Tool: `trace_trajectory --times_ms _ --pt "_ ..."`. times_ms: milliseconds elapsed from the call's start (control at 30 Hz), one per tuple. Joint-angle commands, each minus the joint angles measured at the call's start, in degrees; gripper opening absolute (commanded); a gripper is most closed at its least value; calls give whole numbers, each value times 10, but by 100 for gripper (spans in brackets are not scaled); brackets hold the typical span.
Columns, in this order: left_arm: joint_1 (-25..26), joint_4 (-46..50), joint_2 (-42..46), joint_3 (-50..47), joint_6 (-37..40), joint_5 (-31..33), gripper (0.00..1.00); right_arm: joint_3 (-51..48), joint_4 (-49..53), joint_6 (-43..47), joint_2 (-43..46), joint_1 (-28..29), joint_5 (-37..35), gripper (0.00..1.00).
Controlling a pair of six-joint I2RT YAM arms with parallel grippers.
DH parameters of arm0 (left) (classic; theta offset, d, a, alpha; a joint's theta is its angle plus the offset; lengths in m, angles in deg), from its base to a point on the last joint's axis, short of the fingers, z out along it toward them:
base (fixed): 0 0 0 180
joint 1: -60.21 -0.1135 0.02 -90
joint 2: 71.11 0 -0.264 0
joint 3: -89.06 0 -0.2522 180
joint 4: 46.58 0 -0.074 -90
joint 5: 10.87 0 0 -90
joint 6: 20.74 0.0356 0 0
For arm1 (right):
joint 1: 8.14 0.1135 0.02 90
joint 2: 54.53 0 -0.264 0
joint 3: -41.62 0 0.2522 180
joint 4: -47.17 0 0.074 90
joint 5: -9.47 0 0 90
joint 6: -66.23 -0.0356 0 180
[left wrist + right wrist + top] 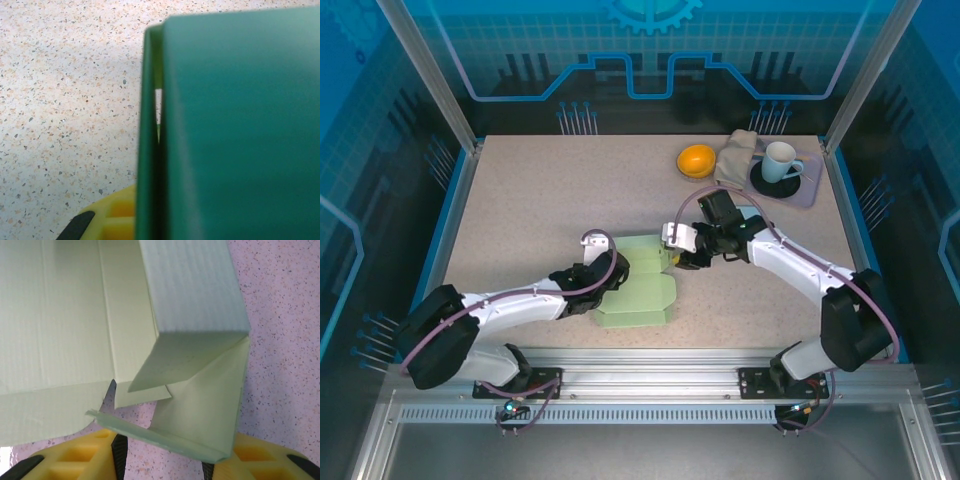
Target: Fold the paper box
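Observation:
The pale green paper box (642, 292) lies partly folded near the table's front middle. My left gripper (607, 278) is shut on the box's left edge. In the left wrist view one yellow finger (116, 216) shows beside an upright green wall of the box (240, 125). My right gripper (678, 256) is at the box's right end. In the right wrist view a raised side wall (195, 285) and a folded corner flap (200, 405) stand just ahead of it. The flap's lower edge lies across the gap of my right gripper (162, 465), whose fingers stand apart.
At the back right are an orange (697, 160), a beige cloth (738, 152) and a light blue mug (780, 160) on a dark coaster over a grey mat (807, 192). Metal posts and blue enclosure walls border the speckled table (540, 200).

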Motion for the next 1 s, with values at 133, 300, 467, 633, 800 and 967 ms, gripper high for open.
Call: trace_trajectory --times_ms 133,300,467,633,800,967 --pt "2 -16 -7 13 -7 -6 5 13 -32 -63 -14 24 -11 42" --pt "2 -5 -11 17 -17 1 5 -3 -70 -106 1 39 0 40" --pt "2 17 -27 35 -35 8 5 -24 -132 -173 7 46 8 40" --pt "2 26 -33 45 -49 6 5 -46 -188 -232 7 59 -7 38" --pt "2 28 -31 50 -56 -2 5 -52 -235 -313 -8 70 -64 38" --pt "2 27 -19 50 -68 -26 5 -63 -283 -377 -19 72 -74 37"
